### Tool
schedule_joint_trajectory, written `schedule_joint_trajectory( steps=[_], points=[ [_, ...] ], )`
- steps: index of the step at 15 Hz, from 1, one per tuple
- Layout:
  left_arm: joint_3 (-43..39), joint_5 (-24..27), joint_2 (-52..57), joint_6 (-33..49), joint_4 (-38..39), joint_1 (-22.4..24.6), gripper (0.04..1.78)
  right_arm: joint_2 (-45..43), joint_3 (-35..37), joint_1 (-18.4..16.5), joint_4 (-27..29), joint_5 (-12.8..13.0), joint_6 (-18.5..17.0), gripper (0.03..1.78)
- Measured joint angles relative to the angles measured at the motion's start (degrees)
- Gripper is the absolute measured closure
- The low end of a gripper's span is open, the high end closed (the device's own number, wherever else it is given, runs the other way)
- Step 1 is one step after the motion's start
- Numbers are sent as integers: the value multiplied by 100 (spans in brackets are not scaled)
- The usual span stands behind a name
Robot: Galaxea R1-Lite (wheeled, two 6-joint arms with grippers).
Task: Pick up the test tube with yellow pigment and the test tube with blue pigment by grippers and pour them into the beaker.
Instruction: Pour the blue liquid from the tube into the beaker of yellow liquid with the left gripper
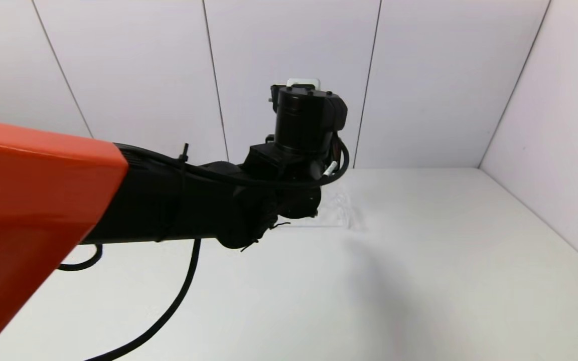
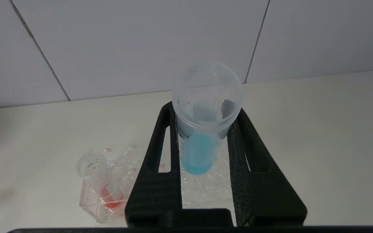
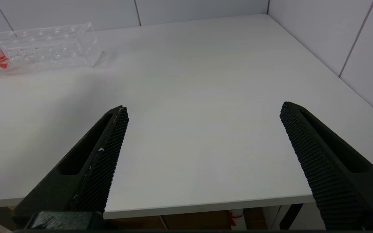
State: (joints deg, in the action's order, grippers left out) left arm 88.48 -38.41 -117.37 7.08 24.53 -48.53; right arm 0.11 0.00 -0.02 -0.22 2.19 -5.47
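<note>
A plain white table [image 1: 444,281] runs back to a corner of pale grey panelled walls [image 1: 133,70]. In the head view, the left arm, orange shell and black wrist with cables, crosses the middle and hides nearly everything behind it. Only a faint clear edge of the transparent multi-hole tube rack [image 1: 341,210] shows past the wrist; the left gripper's fingers are out of sight here.

In the left wrist view, the left gripper [image 2: 204,129] has its black fingers [image 2: 160,152] clamped on either side of a clear plastic test tube with blue pigment [image 2: 199,152], held upright above the rack [image 2: 206,191]. A second clear tube with red liquid [image 2: 108,194] stands at one end of the rack. A yellow smear at the frame edge is cut off and too blurred to identify.

In the right wrist view, the right gripper [image 3: 204,111] hangs over bare table near the front edge, its ridged fingers [image 3: 108,155] spread wide with nothing between them. The rack [image 3: 40,47] lies well apart.
</note>
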Motion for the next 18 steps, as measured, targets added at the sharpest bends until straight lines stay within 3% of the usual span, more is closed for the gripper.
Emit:
schedule_joint_trajectory(
  steps=[10,18],
  points=[
    [-1842,57,1679,-284,-20,584,138,0,0,-2,-2,0,-4,10],
    [-3073,556,2522,-229,68,1777,138,0,0,-2,-2,0,-4,10]
  ],
)
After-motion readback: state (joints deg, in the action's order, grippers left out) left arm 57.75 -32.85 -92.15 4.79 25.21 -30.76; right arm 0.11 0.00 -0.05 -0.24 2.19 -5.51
